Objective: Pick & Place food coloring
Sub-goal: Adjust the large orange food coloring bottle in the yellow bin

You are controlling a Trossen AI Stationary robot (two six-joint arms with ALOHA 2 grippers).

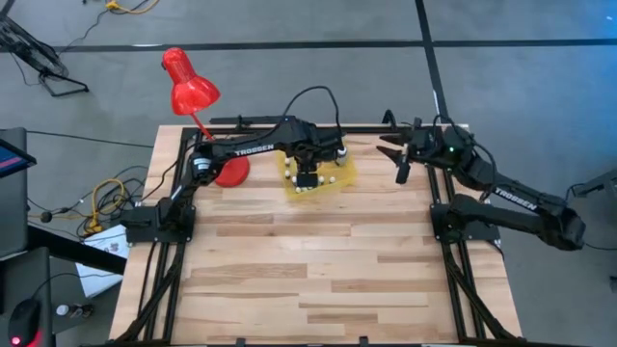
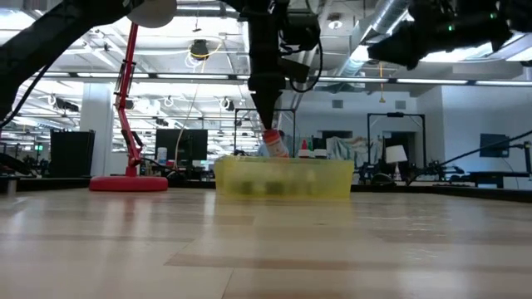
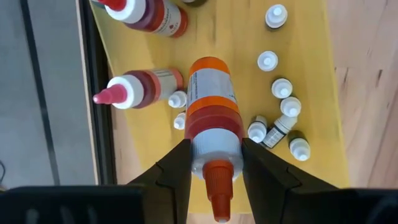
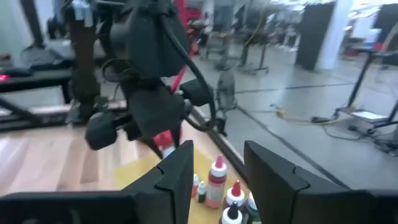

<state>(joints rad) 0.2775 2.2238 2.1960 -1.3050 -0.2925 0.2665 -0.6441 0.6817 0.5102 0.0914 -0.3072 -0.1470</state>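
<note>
The left pincer has an orange-capped bottle clamped between its fingers, just below the cap, and holds it over the yellow tray at the desk's far edge, near the middle. From table height the bottle hangs tilted, just above the tray's yellow rim. So one pick is made, I'd judge, but nothing has been set down anywhere else yet; the placing is all to come.

The rest of the food coloring lies in that tray: two larger red bottles with pointed caps beside the held one, and a scatter of tiny white-capped bottles close under it. Those small ones crowd the spot, and a careless swing could knock them over.

The right pincer waits lifted near the desk's far right corner, its fingers parted with nothing between them. A red desk lamp stands at the far left corner, close to the left arm's elbow.
</note>
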